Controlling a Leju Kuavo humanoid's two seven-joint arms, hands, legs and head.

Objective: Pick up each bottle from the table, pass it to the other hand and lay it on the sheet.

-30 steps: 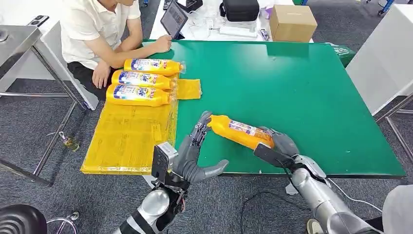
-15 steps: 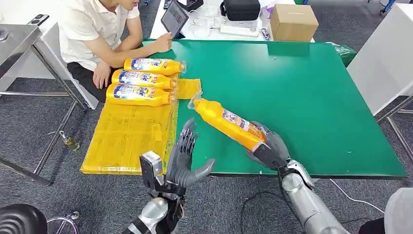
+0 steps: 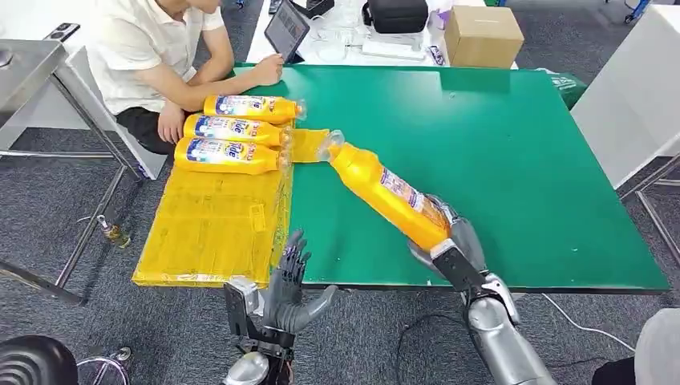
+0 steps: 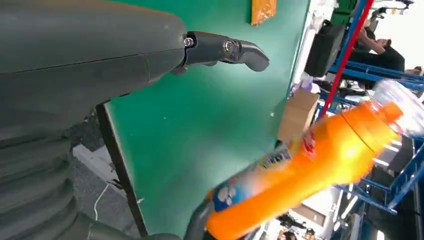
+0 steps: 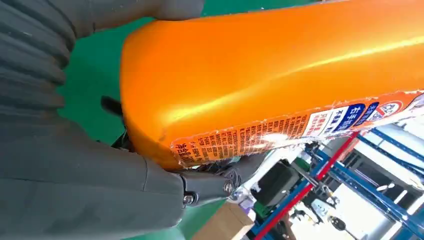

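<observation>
Surface: green table (image 3: 513, 152), yellow sheet (image 3: 208, 224) at its left.
Right hand (image 3: 449, 241): grips the bottle (image 3: 385, 196) by its base.
Left hand (image 3: 293, 293): empty, fingers spread; it should close round mid-body before the right lets go.

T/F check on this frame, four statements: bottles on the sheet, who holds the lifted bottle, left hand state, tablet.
1. Three bottles lie on the yellow sheet. True.
2. The left hand holds the lifted bottle. False: the right hand grips its base.
3. The left hand is open, holding nothing. True.
4. The person at the table's far corner holds one of the bottles. False: one hand rests on the table by a tablet.
</observation>
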